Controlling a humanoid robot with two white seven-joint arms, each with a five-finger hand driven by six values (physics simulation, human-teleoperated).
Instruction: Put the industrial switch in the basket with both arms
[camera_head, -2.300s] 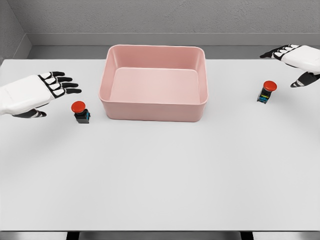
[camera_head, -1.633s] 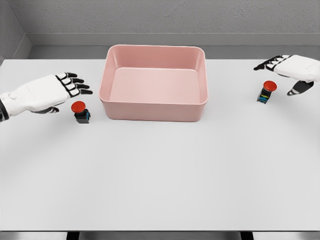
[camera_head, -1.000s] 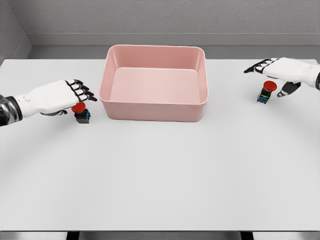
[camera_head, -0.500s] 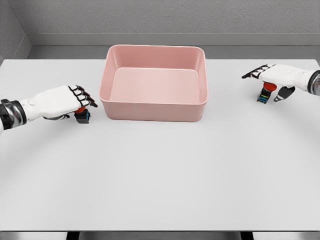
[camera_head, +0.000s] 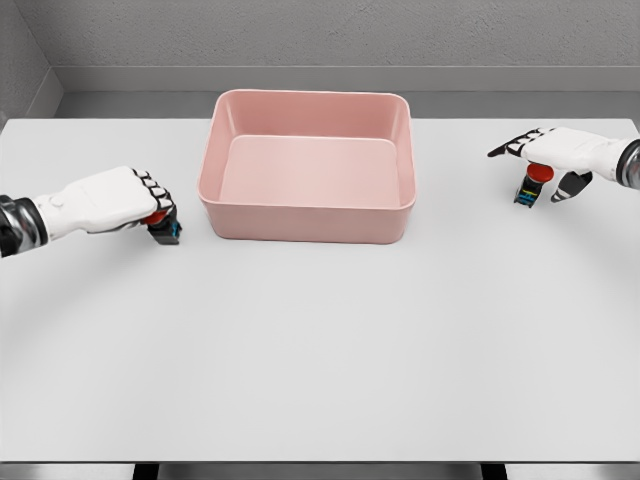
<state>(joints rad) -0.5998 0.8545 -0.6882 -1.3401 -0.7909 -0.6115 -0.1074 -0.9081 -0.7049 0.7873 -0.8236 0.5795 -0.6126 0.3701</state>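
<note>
Two industrial switches with red mushroom caps and black bodies stand on the white table. My left hand (camera_head: 160, 208) has its fingers curled over the left switch (camera_head: 167, 231), just left of the pink basket (camera_head: 305, 208); only a sliver of its red cap and its body show. The right switch (camera_head: 529, 188) stands upright near the table's right edge. Directly over it, my right hand (camera_head: 533, 160) is open, fingers stretched left above the cap and thumb down at the switch's right side. The basket holds nothing.
The pink basket sits at the back middle of the white table (camera_head: 320, 340). A grey wall runs behind the table's far edge. Wide bare tabletop lies in front of the basket and between the two hands.
Both hands came in toward the switches and lowered. The left hand's fingers curled around the left switch. The right hand settled over the right switch, fingers still stretched out. Neither switch has moved.
</note>
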